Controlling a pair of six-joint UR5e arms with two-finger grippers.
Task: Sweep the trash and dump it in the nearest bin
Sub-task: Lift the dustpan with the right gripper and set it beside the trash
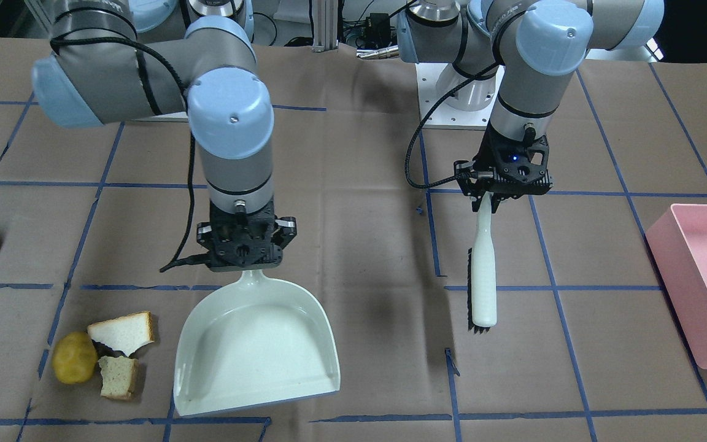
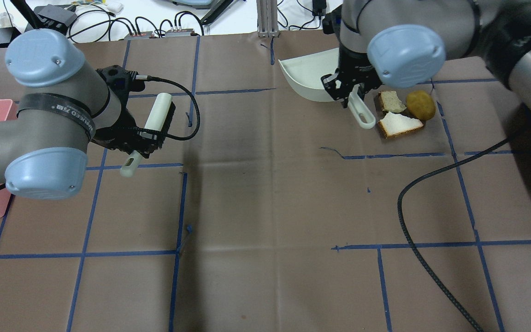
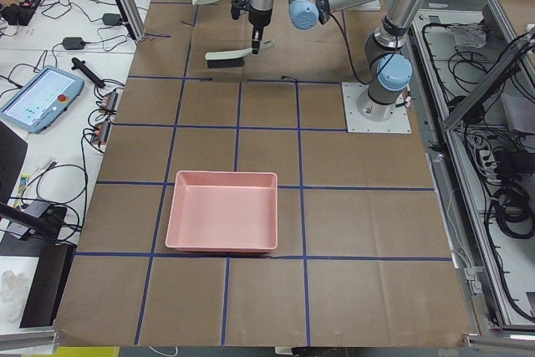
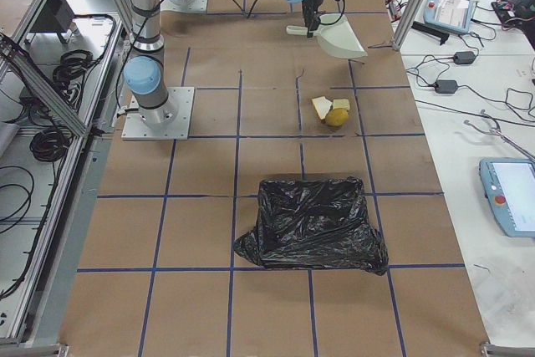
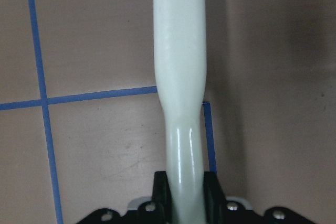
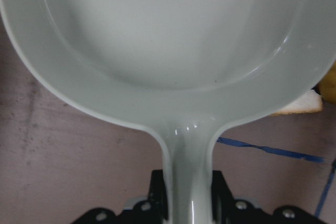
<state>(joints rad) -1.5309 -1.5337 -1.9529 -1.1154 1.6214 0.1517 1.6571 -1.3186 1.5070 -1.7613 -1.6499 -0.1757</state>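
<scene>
- White dustpan (image 1: 255,350) is held in the air near the scraps with its handle clamped in the right gripper (image 1: 246,267), but its open lip faces away from the robot, so only a side wall faces the scraps; unless the pan is turned, a sweep would likely push the food along that wall instead of in
- Whether the lip will lie flat on the brown paper (image 1: 378,245) I cannot tell; any gap would let bread slip under, and a lip that digs in could catch a crease or tape line
- The brush (image 1: 482,270) hangs from the left gripper (image 1: 485,196), pinched near the handle's end; it is well apart from the trash with the pan between, so the reach across risks the arms meeting, and side load on the bristles could twist it in the grasp
- The yellow potato-like ball (image 1: 74,357) touches the bread chunk (image 1: 119,376), with the bread slice (image 1: 123,331) close behind; being round, it may roll away towards the table edge at a hard stroke
- The slice seems partly propped up, so it could flip over the brush
- For dumping, the black-bagged bin (image 4: 276,198) looks nearest; the pink tray (image 1: 688,288) on the far side would be the wrong choice, and a tilted carry could spill the ball
</scene>
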